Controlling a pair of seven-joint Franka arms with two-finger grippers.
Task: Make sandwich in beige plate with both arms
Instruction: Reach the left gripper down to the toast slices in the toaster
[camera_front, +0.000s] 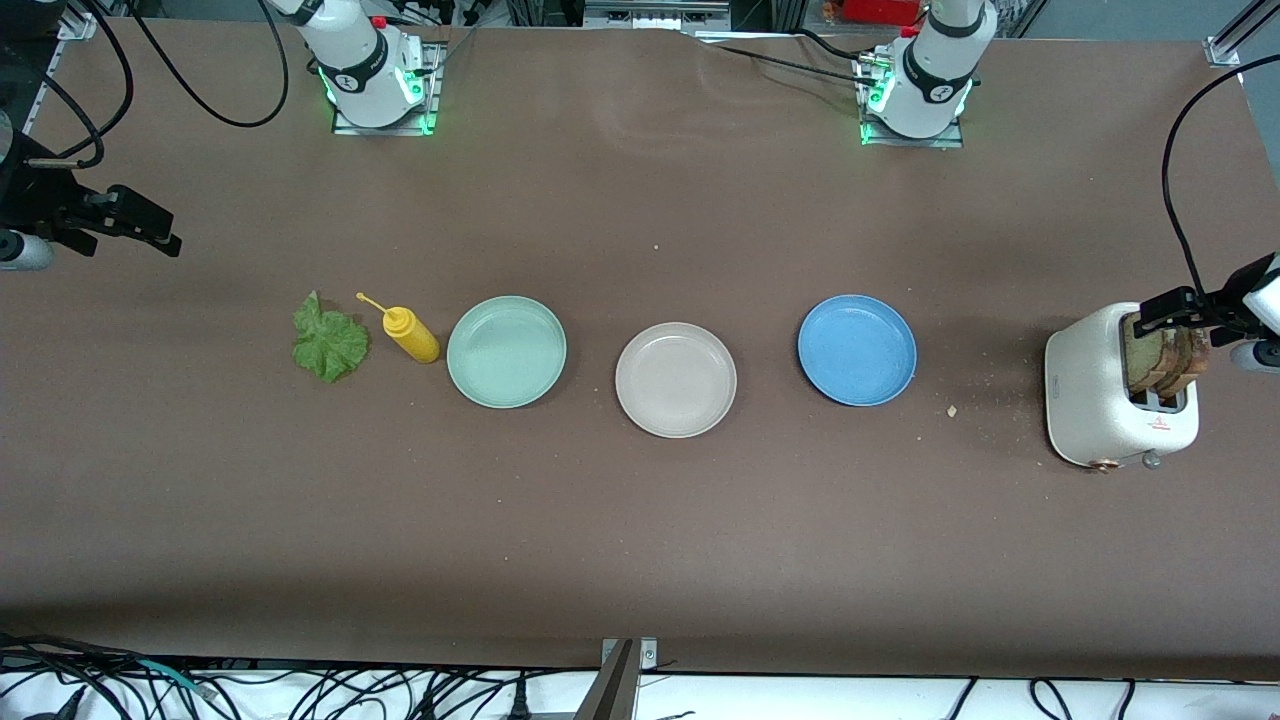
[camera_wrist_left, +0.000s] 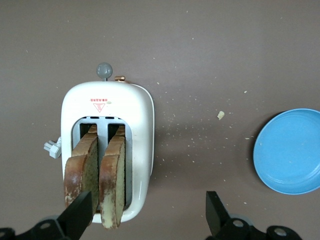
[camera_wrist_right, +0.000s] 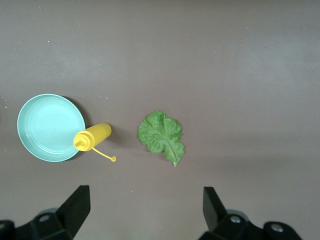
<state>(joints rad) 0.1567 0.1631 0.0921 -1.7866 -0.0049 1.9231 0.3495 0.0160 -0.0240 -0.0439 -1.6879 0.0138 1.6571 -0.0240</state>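
fingers (camera_wrist_left: 80, 212) apart, brown table (camera_front: 640, 520)

In the front view, both arms leave the picture at its sides, so only the ends show. The left hand (camera_front: 1175, 312) covers the tops of the bread slices (camera_front: 1170, 362), whose lower parts sit hidden inside the toaster (camera_front: 1095, 400). In the left wrist view, the blue plate (camera_wrist_left: 290, 152) is cut by the picture's edge. Both wrist views crop each hand's own fingers at the bottom edge. The red marking on the toaster is too small to read.
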